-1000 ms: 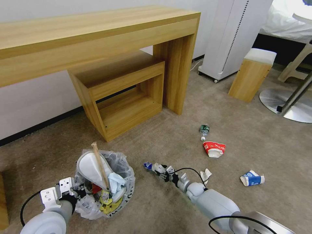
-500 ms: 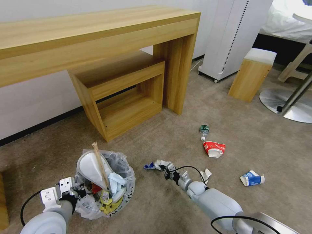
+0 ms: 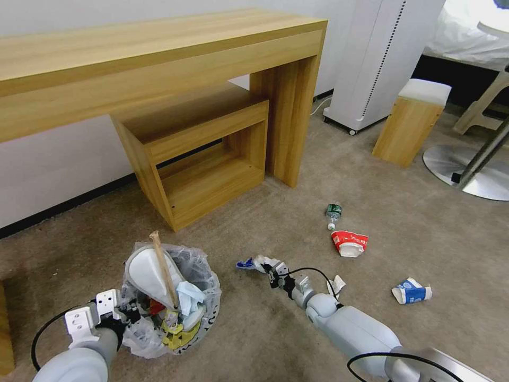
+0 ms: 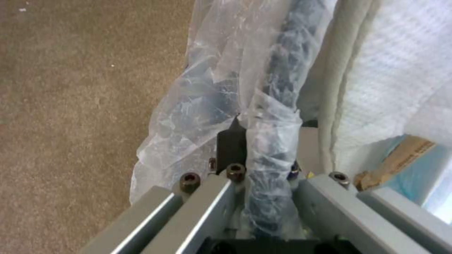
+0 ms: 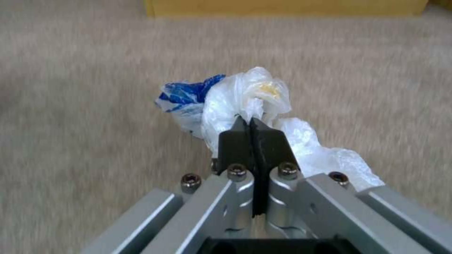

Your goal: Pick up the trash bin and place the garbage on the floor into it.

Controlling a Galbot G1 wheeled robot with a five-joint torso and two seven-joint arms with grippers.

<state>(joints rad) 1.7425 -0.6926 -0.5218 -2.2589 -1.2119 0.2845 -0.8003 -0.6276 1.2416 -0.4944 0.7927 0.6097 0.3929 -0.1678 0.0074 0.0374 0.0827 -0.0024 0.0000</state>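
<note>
Open carpet [image 3: 297, 228] ahead of me, bin [image 3: 204, 313] stuffed above its rim at my left, wooden desk [image 3: 159, 69] and nested shelf [image 3: 207, 159] blocked the far side.

The bag [image 4: 212, 102] partly hides the bin's white wall. At 2 o'clock, the round metal base [image 3: 469, 172] is cut off.

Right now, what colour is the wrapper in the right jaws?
White with blue print, clearest in the right wrist view.

L end effector [image 3: 124, 313] clamped, arm low at left; R end effector [image 3: 271, 269] pinched closed, arm extended fwd
</note>
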